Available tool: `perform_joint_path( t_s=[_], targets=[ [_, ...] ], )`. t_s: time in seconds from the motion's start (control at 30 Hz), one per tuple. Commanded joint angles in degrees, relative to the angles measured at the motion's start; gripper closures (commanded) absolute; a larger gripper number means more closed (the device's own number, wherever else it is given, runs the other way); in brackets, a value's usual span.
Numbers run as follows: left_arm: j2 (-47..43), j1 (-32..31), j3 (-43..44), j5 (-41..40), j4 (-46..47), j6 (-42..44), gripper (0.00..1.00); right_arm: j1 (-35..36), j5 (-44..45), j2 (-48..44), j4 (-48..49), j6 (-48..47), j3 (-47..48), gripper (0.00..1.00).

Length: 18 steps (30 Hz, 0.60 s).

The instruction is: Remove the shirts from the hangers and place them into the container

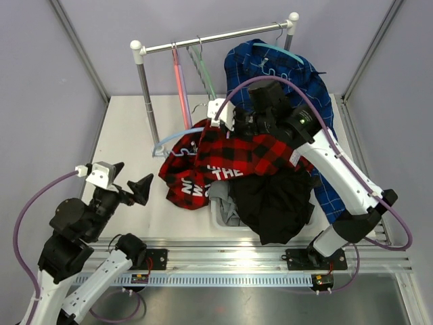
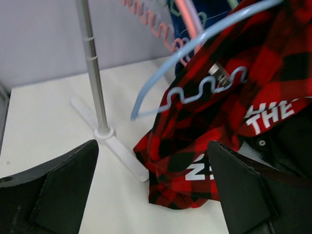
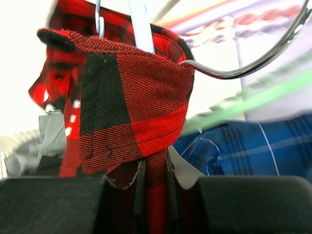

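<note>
Over the middle of the table (image 1: 128, 128) the red shirt (image 1: 233, 156) is stretched out, one end raised toward the rail (image 1: 216, 39) and the other end lying on the table and across the far rim of the basket (image 1: 216, 220). A light-blue hanger (image 2: 209, 34) is not yet out of it; its wavy bar lies against the cloth and one arm sticks out to the left. The right gripper (image 3: 155, 190) is clamped on a fold of the red shirt at the raised end. The left gripper (image 1: 132, 177) is released and holds nothing, near the left edge. I judge the step in hand is freeing this shirt from its hanger. The next move probably needs the left gripper to take the hanger and draw it out while the right one holds the cloth. The basket, at the near edge, holds the grey shirt (image 1: 224, 196) and the black shirt (image 1: 277, 200), which spills over its near rim. The blue shirt (image 1: 247, 64) hangs on the rail.
</note>
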Motion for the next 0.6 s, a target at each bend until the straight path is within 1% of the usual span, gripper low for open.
perform_joint_path(
  t_s=[0.0,0.1,0.13,0.17,0.3,0.4,0.53,0.57],
  targets=[
    [1.17,0.17,3.80,10.86,1.87,9.96,0.03,-0.46,-9.07,1.27,-3.38,-13.21,2.35,1.00],
    [3.71,0.17,2.84,18.67,1.42,13.65,0.02,-0.38,-16.54,3.12,-11.20,-23.66,4.90,1.00],
    [4.42,0.17,2.14,23.22,2.12,14.19,0.02,-0.38,-18.22,3.65,-13.31,-26.30,5.70,1.00],
    [6.25,0.17,1.69,25.35,2.47,14.72,0.02,-0.29,-20.93,4.52,-16.55,-30.42,6.31,1.00],
    [11.17,0.17,0.64,33.87,4.41,14.81,0.05,-0.38,-24.29,5.67,-18.87,-33.79,8.52,1.00],
    [14.34,0.17,0.72,37.14,5.99,13.76,0.09,-0.29,-25.79,6.11,-20.18,-35.03,9.57,1.00],
    [17.77,0.17,1.25,39.17,6.79,12.96,0.17,-0.29,-27.55,6.38,-21.15,-35.73,9.75,1.00],
    [18.22,0.17,1.25,39.43,6.96,12.53,0.22,-0.29,-28.07,6.46,-21.15,-35.82,9.66,1.00]
  ],
)
